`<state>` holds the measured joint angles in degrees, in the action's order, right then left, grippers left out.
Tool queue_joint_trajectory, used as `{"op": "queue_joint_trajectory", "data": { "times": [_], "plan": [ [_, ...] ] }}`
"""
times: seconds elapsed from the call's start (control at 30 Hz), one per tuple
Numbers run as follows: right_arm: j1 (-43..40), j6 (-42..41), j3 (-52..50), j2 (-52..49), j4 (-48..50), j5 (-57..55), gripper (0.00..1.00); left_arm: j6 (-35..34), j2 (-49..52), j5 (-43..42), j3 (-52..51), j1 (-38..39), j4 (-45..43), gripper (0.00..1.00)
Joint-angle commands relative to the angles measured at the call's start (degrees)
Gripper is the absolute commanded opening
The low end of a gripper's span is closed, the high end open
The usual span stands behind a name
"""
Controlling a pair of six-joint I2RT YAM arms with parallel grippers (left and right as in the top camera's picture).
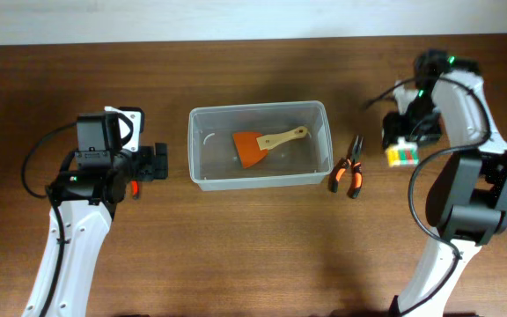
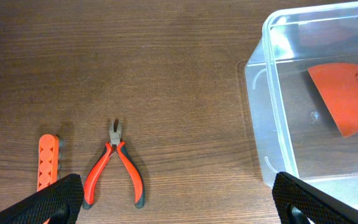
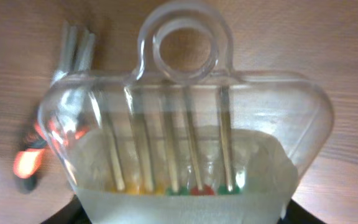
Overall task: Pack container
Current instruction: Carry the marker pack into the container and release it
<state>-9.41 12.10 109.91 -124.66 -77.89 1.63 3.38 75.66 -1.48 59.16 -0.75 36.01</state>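
Container point(image 1: 259, 108) sits mid-table with an orange scraper point(image 1: 255, 148) inside. Left gripper point(image 1: 158, 162) hovers beside it, jaws wide and empty; right gripper point(image 1: 404, 143) clamps a clear screwdriver pack point(image 1: 402, 157) near pliers point(image 1: 349, 174).

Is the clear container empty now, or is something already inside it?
Not empty. One orange scraper with a wooden handle lies on the bottom of the container.
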Motion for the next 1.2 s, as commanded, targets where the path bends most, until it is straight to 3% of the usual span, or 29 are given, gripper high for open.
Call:
{"op": "queue_joint_trajectory", "data": {
  "times": [0.0, 0.23, 0.47, 0.57, 0.9, 1.03, 1.1, 1.17],
  "plan": [
    [2.82, -0.55, 10.97, 5.68, -3.96, 1.9, 0.43, -0.11, 0.37, 0.39, 1.25, -0.04, -0.11, 0.99],
    [14.99, 1.99, 24.52, 8.7, -7.08, 3.98, 0.4, -0.11, 0.37, 0.39, 1.25, -0.04, -0.09, 0.99],
    [28.7, 16.74, 22.21, 5.95, -5.31, 3.93, 0.19, -0.11, 0.37, 0.39, 1.25, -0.04, -0.11, 0.99],
    [32.46, 24.9, 18.73, 3.87, -5.25, 3.93, 0.18, -0.11, 0.37, 0.39, 1.25, -0.04, -0.11, 0.99],
    [34.42, 53.79, 4.02, 0.31, -1.01, 3.69, 0.12, -0.11, 0.37, 0.39, 1.25, -0.04, -0.11, 0.99],
    [32.89, 55.63, -1.64, 0.15, 5.07, 3.76, 0.13, -0.11, 0.37, 0.39, 1.25, -0.04, -0.11, 0.99],
    [32.37, 55.65, -4.0, 0.13, 7.87, 3.76, 0.24, -0.11, 0.37, 0.39, 1.25, -0.04, -0.11, 0.99],
    [32.13, 55.63, -5.18, 0.09, 9.53, 3.8, 0.27, -0.11, 0.37, 0.39, 1.25, -0.04, -0.11, 0.99]
  ]
}}
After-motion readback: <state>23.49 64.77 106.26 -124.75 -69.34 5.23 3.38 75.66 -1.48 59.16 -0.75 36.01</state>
